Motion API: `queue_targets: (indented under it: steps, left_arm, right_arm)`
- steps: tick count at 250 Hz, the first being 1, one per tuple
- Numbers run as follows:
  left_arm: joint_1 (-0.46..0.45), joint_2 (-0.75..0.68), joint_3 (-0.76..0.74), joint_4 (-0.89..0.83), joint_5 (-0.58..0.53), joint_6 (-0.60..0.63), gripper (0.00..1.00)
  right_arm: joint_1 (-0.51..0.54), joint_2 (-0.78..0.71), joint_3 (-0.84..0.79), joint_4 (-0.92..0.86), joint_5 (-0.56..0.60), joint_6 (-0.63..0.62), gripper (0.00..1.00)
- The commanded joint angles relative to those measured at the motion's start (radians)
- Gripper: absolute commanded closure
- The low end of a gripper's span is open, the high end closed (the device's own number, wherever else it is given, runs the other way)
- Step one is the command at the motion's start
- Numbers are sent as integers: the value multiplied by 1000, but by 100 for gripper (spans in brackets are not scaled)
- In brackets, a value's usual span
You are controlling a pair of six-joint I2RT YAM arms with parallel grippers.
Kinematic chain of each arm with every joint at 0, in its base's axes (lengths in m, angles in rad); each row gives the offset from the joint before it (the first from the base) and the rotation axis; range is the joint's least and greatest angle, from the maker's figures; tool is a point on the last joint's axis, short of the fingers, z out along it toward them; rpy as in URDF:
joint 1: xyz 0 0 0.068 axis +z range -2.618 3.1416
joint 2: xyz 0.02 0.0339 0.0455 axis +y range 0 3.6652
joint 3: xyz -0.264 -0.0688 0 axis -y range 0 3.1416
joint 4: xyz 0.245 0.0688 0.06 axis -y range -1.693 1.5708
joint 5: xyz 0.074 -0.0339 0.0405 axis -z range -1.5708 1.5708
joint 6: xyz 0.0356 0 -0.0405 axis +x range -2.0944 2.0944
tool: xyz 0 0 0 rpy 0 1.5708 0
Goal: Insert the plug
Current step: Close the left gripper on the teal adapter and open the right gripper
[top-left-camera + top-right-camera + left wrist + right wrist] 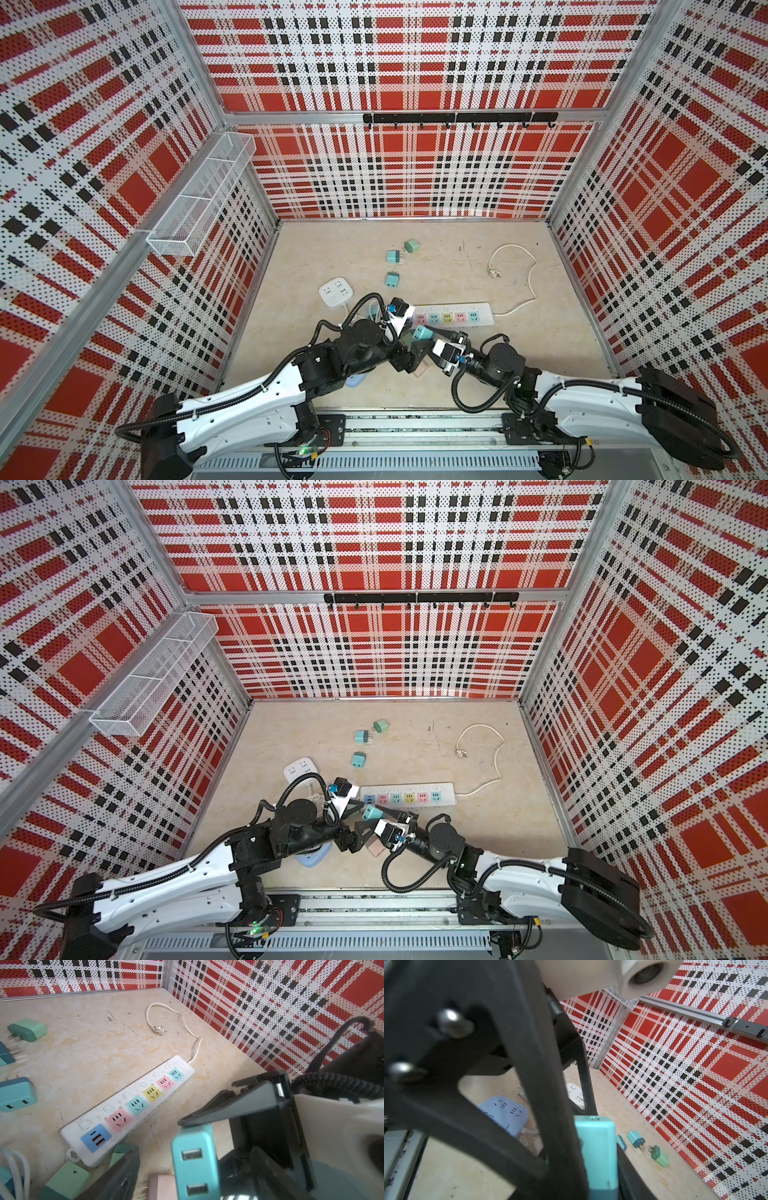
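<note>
The plug [422,333], a smooth teal plastic block with rounded corners, is held off the marbled beige tabletop [561,332], just in front of one end of the long white power strip [453,315]. The right gripper [376,816] pinches it between narrow black fingers. The left gripper [360,821] stands wide around it, with a gap showing beside one blurred finger [120,1174]. The left wrist view shows the plug's two USB ports and the strip's pastel socket faces, with a blue USB panel at the end nearest the plug. The right wrist view shows the plug's plain side and the slotted top of a lilac cube socket [505,1112], mostly hidden under the left arm in both top views.
</note>
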Motion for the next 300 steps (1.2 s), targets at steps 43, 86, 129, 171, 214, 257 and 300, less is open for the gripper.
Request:
queue_targets:
  steps: [43,86,129,171,214,257,300]
  left_arm:
    - [5,77,36,45,76,-22,30]
    - [5,98,52,51,88,3,51]
    - [5,117,42,85,121,-6,76]
    - [11,129,40,108,123,28,88]
    - [66,135,30,122,150,17,93]
    - [179,89,-4,146,179,15,98]
    - [272,-21,-35,124,98,-1,100]
  right_arm:
    - [7,-51,-5,38,-20,-14,100]
    - [8,-48,-15,47,-14,-24,100]
    - [8,-50,-12,44,-20,-13,100]
    - [8,-66,-4,-6,-26,-1,72]
    - [9,-96,-35,2,54,26,23]
    - [9,-151,-51,-44,217,65,0]
    - [1,-190,-79,-4,567,204,0]
